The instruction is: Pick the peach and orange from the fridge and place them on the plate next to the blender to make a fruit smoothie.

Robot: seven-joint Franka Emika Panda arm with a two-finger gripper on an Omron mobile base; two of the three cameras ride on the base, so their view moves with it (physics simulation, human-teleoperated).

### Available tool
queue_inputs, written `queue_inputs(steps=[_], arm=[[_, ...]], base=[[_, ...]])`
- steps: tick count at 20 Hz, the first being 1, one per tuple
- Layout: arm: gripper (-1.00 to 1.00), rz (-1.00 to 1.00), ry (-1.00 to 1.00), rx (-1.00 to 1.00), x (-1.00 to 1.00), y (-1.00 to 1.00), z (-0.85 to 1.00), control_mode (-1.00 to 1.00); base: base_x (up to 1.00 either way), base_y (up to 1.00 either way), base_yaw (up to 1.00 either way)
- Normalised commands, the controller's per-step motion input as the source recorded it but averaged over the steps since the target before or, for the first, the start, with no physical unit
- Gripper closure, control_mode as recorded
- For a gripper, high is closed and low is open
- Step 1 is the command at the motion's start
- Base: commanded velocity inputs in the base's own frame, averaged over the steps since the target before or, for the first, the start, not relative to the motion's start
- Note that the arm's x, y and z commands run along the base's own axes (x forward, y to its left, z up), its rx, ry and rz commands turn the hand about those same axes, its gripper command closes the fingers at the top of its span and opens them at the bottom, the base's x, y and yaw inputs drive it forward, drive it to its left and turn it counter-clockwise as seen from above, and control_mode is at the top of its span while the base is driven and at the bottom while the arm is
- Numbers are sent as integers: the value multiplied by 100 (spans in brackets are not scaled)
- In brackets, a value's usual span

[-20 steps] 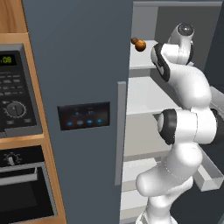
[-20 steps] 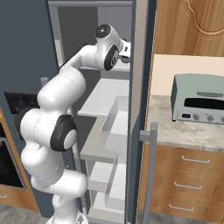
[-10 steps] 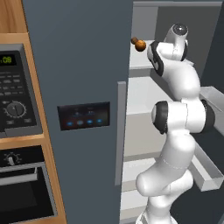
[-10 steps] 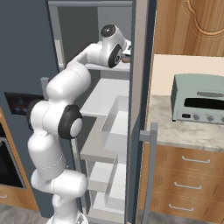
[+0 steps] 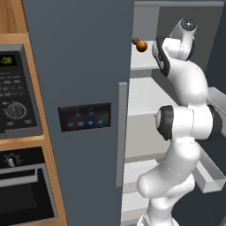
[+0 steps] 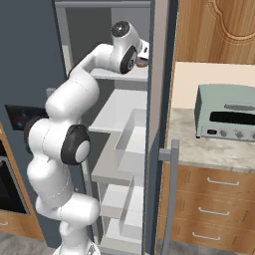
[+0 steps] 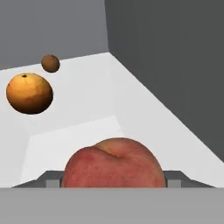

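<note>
Hand view: peach (image 7: 114, 163) large at bottom centre, sitting between the two grey finger stubs, one at each side; fingers apparently closed on it, though contact hidden at the frame edge. Orange (image 7: 29, 93) at left on the white shelf (image 7: 131, 100), well apart; small brown fruit (image 7: 50, 63) just beyond, upper left. Left base view: same two fruits at top centre on the upper shelf of the fridge (image 5: 79, 66), beside the arm's wrist.
</note>
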Motion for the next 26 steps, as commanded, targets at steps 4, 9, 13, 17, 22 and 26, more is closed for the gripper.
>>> queue_inputs(steps=[4, 9, 13, 17, 22, 26], arm=[[100, 2, -58, -4, -100, 38, 31, -100], [100, 3, -29, -1, -100, 42, 43, -100], [100, 6, 2, 0, -100, 32, 36, -100], [100, 11, 12, 0, -100, 27, 22, -100], [100, 8, 22, 0, -100, 9, -12, -100], [100, 4, 32, -1, -100, 9, -30, -100]], base=[[0, 0, 0], [0, 0, 0], [0, 0, 0], [0, 0, 0], [0, 0, 0], [0, 0, 0]])
